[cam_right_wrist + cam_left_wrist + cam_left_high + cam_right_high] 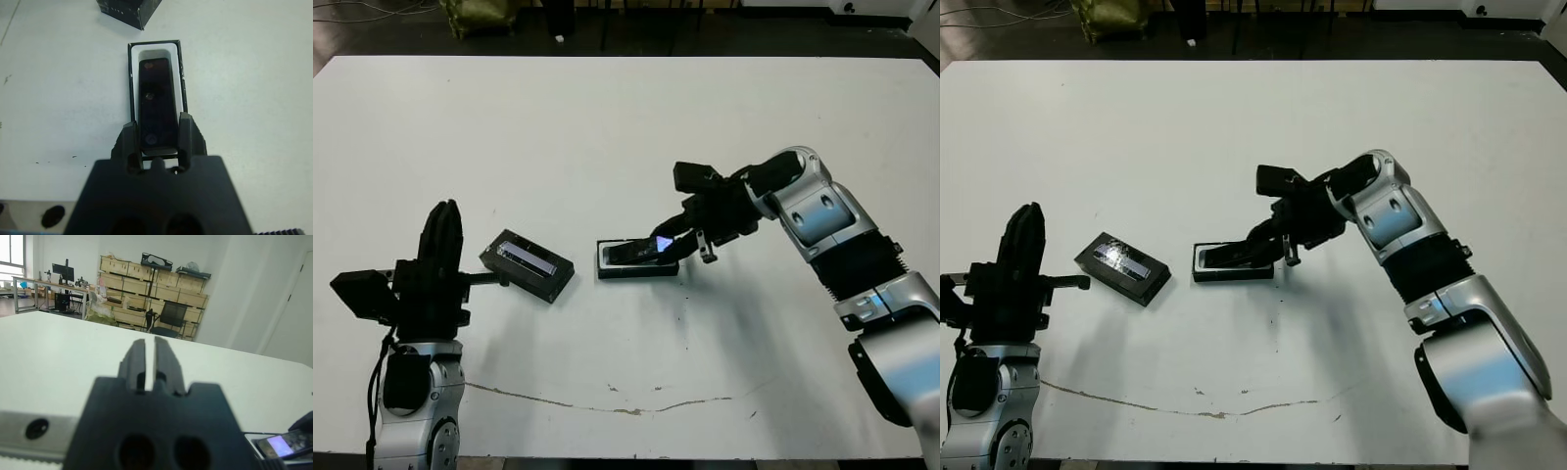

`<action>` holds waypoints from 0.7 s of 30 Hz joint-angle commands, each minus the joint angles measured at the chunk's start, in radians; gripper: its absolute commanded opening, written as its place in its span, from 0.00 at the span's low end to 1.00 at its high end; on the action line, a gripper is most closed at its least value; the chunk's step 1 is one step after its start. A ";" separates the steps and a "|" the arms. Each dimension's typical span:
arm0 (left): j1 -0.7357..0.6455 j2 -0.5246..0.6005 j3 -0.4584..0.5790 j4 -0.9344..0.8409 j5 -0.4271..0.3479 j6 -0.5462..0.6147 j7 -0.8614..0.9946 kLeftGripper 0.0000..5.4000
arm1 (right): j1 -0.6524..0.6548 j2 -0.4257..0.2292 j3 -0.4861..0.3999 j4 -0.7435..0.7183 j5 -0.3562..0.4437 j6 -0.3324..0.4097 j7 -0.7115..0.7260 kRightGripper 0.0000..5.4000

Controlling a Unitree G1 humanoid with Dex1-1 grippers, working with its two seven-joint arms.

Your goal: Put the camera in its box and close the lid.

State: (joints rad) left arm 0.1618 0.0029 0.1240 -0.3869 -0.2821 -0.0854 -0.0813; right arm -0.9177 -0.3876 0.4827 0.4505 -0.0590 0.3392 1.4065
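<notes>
At the left edge of the white table (626, 117), the left gripper (441, 227) points forward, about level, above the table, its two black fingers (138, 363) pressed almost together with only a thin slit between them and nothing held. Just to its right lies the lid (527, 264), a flat black rectangular cover with a shiny silver-violet stripe along its top, resting flat on the table and turned at an angle, apart from the gripper. Further right, near the table's middle, sits the box (636, 260), a small shallow black rectangular tray with white lining, close beside the lid but not touching it. The camera (156, 103), a slim black bar-shaped device with rounded ends, lies lengthwise over the white lining, its near end sitting between the two black fingers of the right gripper (157, 136), which flank that end on either side. That gripper reaches in from the right on a silver and black arm, angled down over the tray's right end.
</notes>
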 commanded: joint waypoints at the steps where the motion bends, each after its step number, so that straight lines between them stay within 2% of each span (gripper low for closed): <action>1: 0.019 0.000 0.002 0.012 0.004 0.001 -0.002 0.00 | 0.020 0.007 0.022 0.003 -0.016 -0.010 -0.007 0.04; 8: 0.023 -0.002 0.002 0.009 -0.005 0.006 -0.002 0.00 | 0.015 0.019 0.035 0.007 -0.018 0.011 -0.009 0.04; 14: 0.024 -0.003 0.002 0.011 -0.010 0.002 -0.005 0.00 | 0.019 0.032 0.032 0.009 -0.012 0.000 -0.012 0.04; 21: 0.024 -0.004 0.000 0.014 0.003 -0.005 0.000 0.00 | 0.020 0.047 0.032 -0.006 -0.014 0.036 -0.032 0.04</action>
State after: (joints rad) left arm 0.1646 0.0006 0.1228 -0.3869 -0.2853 -0.0960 -0.0825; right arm -0.9205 -0.3612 0.4973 0.4422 -0.0694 0.3609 1.3840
